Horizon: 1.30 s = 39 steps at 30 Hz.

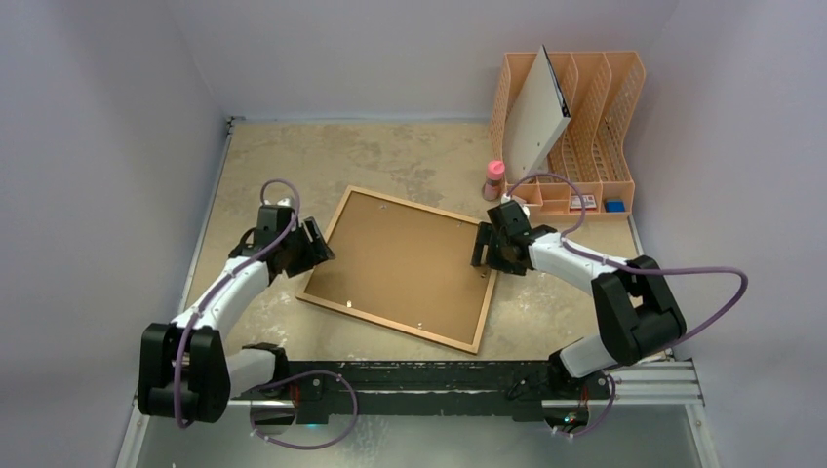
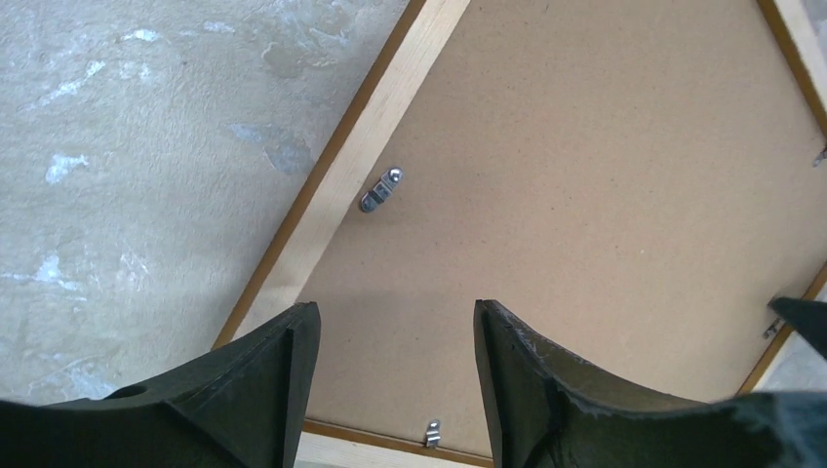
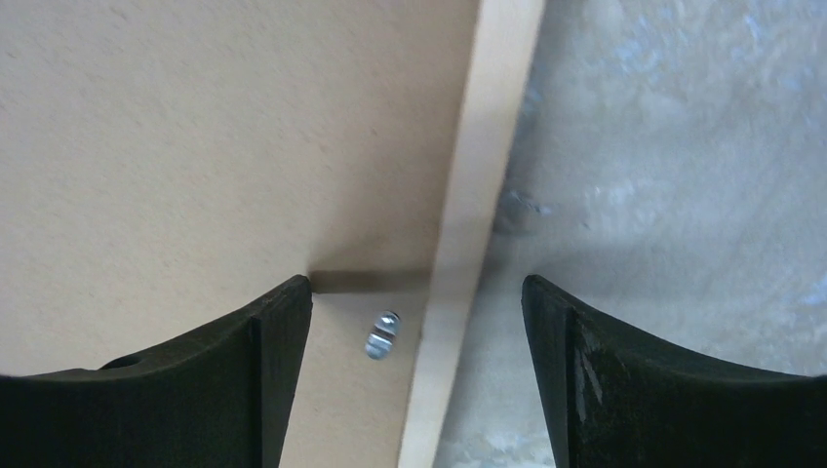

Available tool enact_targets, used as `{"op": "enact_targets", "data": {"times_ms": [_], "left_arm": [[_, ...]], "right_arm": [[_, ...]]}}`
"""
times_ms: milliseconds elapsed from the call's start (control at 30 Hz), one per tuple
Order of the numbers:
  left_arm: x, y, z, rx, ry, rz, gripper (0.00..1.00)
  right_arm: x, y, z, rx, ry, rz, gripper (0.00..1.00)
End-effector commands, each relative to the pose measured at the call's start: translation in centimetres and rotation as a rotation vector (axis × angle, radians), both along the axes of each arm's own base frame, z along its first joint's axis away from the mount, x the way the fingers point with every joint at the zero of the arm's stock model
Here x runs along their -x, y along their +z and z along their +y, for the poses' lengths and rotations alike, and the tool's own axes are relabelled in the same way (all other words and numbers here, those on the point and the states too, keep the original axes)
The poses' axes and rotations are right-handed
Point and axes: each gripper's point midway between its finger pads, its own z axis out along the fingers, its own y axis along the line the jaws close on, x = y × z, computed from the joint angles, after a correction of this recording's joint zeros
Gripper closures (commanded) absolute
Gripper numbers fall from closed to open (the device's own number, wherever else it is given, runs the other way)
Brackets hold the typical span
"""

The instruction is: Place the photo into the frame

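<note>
The frame (image 1: 390, 325) lies back-up in the middle of the table, with a plain brown backing board (image 1: 405, 258) set inside it. My left gripper (image 1: 317, 244) hangs open at the frame's left corner. In the left wrist view this gripper (image 2: 397, 317) is over the board, with the wooden rail (image 2: 375, 146) and a metal clip (image 2: 380, 189) ahead. My right gripper (image 1: 480, 249) is open at the right edge. There it (image 3: 417, 288) straddles the rail (image 3: 478, 166) and a clip (image 3: 382, 333). A large white sheet (image 1: 534, 112) leans in the rack; I cannot tell whether it is the photo.
An orange file rack (image 1: 595, 127) stands at the back right, with small items in its front tray. A pink bottle (image 1: 495, 180) stands just left of it, close behind my right gripper. Pale walls enclose the table on three sides.
</note>
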Motion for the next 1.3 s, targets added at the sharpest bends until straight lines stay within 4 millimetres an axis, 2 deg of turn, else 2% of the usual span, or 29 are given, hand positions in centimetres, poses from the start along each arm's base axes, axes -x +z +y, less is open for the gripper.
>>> {"op": "enact_targets", "data": {"times_ms": [0, 233, 367, 600, 767, 867, 1100, 1267], "left_arm": [[-0.3, 0.9, -0.1, 0.039, 0.057, -0.071, 0.39], [0.2, -0.3, 0.2, 0.032, 0.079, -0.064, 0.39], [0.1, -0.3, 0.2, 0.032, 0.075, -0.064, 0.39], [-0.2, 0.2, 0.3, 0.029, 0.086, -0.081, 0.39], [-0.9, 0.7, 0.0, 0.049, 0.085, -0.099, 0.39], [-0.8, 0.6, 0.0, 0.045, 0.081, -0.096, 0.39], [-0.7, 0.4, 0.0, 0.042, 0.079, -0.092, 0.39], [-0.8, 0.6, 0.2, 0.035, 0.085, -0.097, 0.39]], "right_arm": [[3.9, -1.1, -2.5, 0.086, -0.025, 0.107, 0.19], [4.5, -1.2, -2.4, 0.077, -0.029, 0.137, 0.26], [4.8, -1.5, -2.4, 0.085, -0.017, 0.166, 0.32], [5.5, -0.6, -2.5, 0.079, -0.020, 0.177, 0.34], [5.4, -0.8, -3.0, 0.107, -0.038, 0.181, 0.45], [5.1, -0.7, -3.1, 0.116, -0.046, 0.169, 0.55], [4.6, -0.8, -3.4, 0.131, -0.076, 0.161, 0.72], [4.1, 0.1, -2.7, 0.086, -0.109, 0.138, 0.75]]}}
